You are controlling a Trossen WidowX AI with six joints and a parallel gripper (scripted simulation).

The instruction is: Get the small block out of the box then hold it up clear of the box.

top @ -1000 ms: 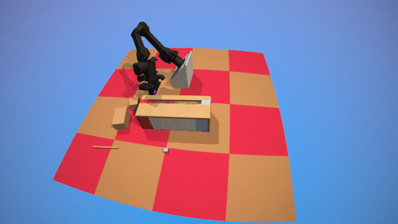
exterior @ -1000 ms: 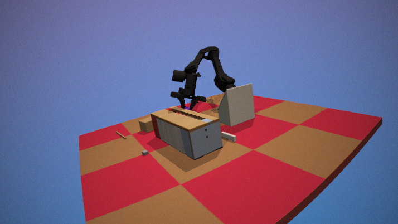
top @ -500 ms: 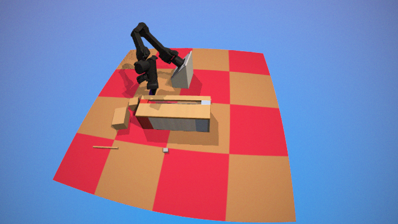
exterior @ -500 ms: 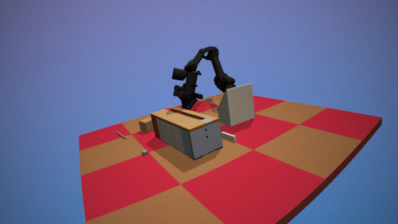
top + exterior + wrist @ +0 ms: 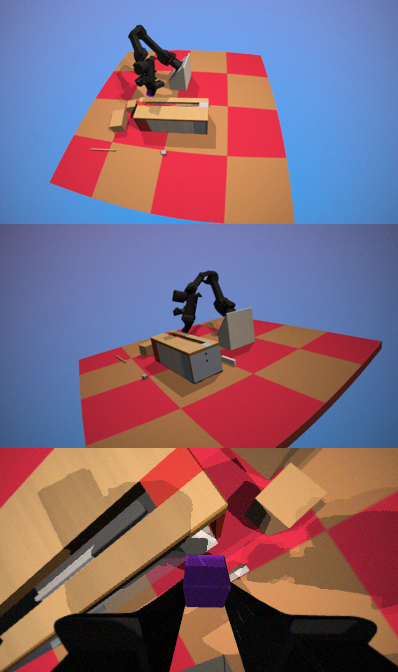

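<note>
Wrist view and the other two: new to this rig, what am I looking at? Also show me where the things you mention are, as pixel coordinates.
One black robot arm [image 5: 150, 42] [image 5: 216, 286] with a two-finger gripper [image 5: 150, 93] [image 5: 185, 331] [image 5: 204, 582]. Its fingers are shut on a purple block [image 5: 149, 93] [image 5: 206, 581].

The top picture looks down from above; the exterior one looks from the side; the wrist one looks along the fingers.

On the checkered table [image 5: 256, 131] [image 5: 223, 394] stands a long box [image 5: 171, 112] [image 5: 174, 344] [image 5: 30, 513] with a slot in its lid. Around it are tan blocks, a thin stick [image 5: 103, 150] [image 5: 121, 359], a small grey cube [image 5: 163, 152] [image 5: 144, 376] and a pale wedge-shaped stand [image 5: 182, 78] [image 5: 241, 330]. The purple block hangs beside the box, outside it.
</note>
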